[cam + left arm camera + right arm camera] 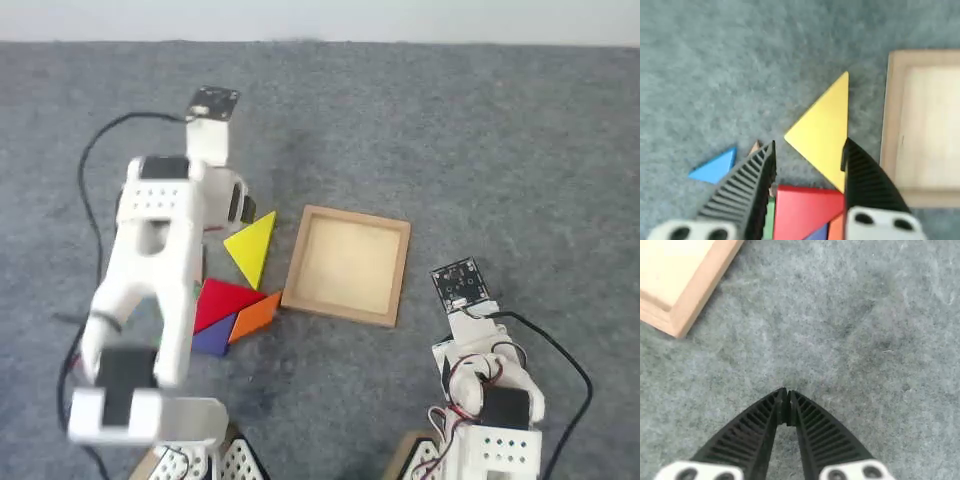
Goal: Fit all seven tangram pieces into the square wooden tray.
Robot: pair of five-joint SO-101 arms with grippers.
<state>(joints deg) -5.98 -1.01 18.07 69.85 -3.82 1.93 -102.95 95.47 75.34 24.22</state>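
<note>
Framing yellow triangle [822, 131]: L pincer [809, 144], spread.

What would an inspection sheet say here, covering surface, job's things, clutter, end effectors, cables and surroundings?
Surface: grey carpet, even, no marks seen.
Job's things: square wooden tray holds no pieces. Beside it on the carpet lie the yellow triangle, red piece, orange piece and dark blue piece. A light blue triangle lies apart from them.
Clutter: nothing seen.
End effectors: left end effector open, over the yellow triangle and red piece. Right end effector shut, over bare carpet near a tray corner.
Cables: black cable loops beside the left arm. Another black cable runs by the right arm.
Surroundings: pale strip beyond the carpet's far edge.
</note>
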